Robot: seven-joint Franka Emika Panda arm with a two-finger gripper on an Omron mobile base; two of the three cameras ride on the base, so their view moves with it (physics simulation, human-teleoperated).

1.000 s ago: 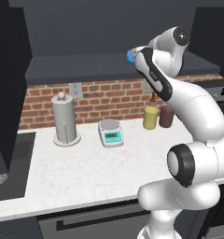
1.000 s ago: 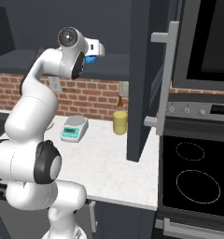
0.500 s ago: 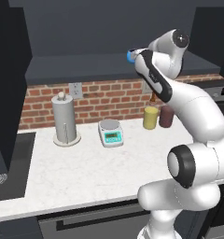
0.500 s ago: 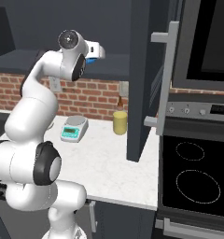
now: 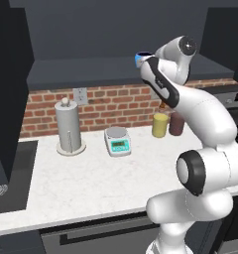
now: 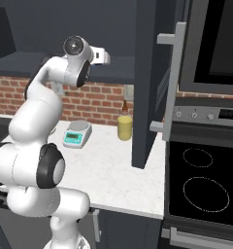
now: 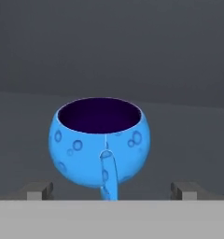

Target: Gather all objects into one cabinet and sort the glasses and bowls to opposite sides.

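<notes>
A squat bright-blue cup (image 7: 101, 145) with a dark inside stands on the flat dark shelf (image 7: 188, 140) of the wide dark grey wall cabinet (image 5: 91, 69). Its small handle points toward the hand camera. My gripper (image 7: 112, 190) is open, with one fingertip low on each side of the cup and clear of it. In the left base view the same cup (image 5: 142, 58) peeks out just past my raised hand at shelf height. The bowl, the orange mug and any other cup are out of view.
On the white counter stand a paper-towel holder (image 5: 69, 127), a kitchen scale (image 5: 117, 142), a yellow canister (image 5: 160, 125) and a dark red jar (image 5: 177, 124). A sink (image 5: 12, 173) lies at the left. An open dark cabinet door (image 6: 147, 82) hangs beside the oven and stovetop (image 6: 201, 187).
</notes>
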